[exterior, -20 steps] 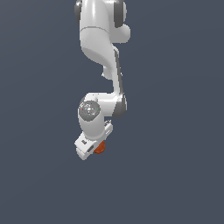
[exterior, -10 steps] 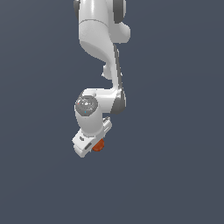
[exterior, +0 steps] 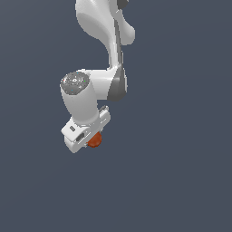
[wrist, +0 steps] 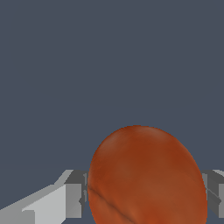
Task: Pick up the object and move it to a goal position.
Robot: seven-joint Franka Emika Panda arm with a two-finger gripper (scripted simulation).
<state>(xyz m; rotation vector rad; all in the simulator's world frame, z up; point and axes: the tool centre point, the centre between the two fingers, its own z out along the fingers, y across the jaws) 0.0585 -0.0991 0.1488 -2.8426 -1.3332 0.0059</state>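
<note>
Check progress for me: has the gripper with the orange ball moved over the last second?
Yes. The gripper, shut on the orange ball, has shifted slightly up and toward the exterior view's left, judged against the frame edges.

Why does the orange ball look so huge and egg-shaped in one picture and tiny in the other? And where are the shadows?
In the wrist view the ball sits right by the lens, so it looms large and stretched, cut off by the frame. In the exterior view it is a small orange patch under the white gripper. Both views show flat grey, with no cast shadows or glare, only soft shading.
</note>
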